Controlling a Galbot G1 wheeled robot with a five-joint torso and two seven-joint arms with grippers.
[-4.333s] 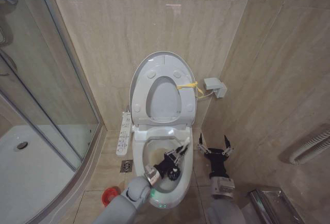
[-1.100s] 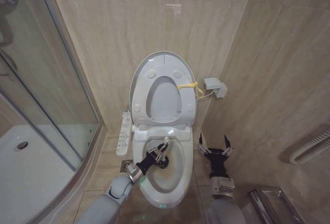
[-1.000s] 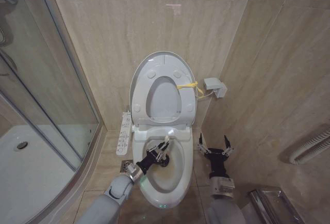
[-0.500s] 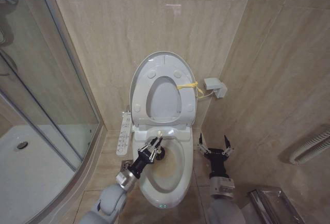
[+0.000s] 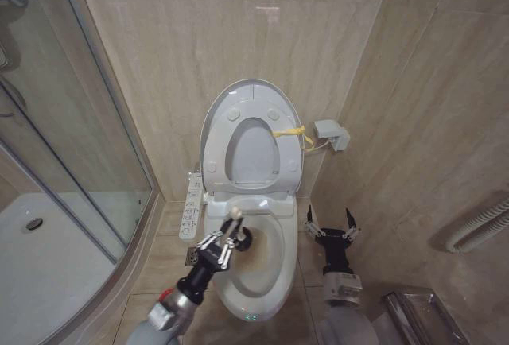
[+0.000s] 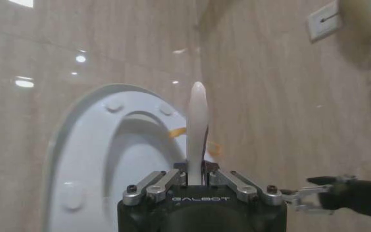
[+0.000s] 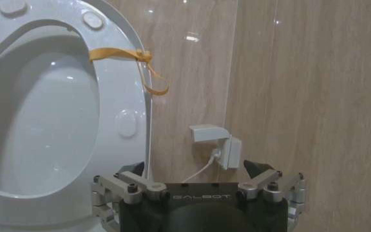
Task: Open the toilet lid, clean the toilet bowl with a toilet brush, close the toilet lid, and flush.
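Over the toilet bowl, left pincer grips the toilet brush.

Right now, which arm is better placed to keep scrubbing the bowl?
Left. The left gripper is shut on the brush at the bowl's left rim, its bristles above the bowl. The right gripper hangs open and empty beside the bowl, by the wall.
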